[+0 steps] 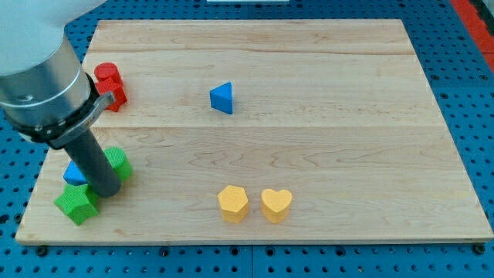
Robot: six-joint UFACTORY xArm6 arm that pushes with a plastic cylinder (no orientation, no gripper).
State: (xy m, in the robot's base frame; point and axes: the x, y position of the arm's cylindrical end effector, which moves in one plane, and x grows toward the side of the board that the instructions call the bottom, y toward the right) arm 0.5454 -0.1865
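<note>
- You've got a light wooden bench (309, 147), planks running across the view.
- Blue perforated surface (471, 93) around it.
- Red patch (482, 9) at the view's top right.
- Even lighting.

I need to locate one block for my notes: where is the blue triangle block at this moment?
The blue triangle block lies alone on the wooden board, upper middle of the camera view, right of the red block and above the two yellow blocks.

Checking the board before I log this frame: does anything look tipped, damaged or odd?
Nothing stands out. My tip sits among the green blocks and a partly hidden blue block; all blocks look intact.
</note>
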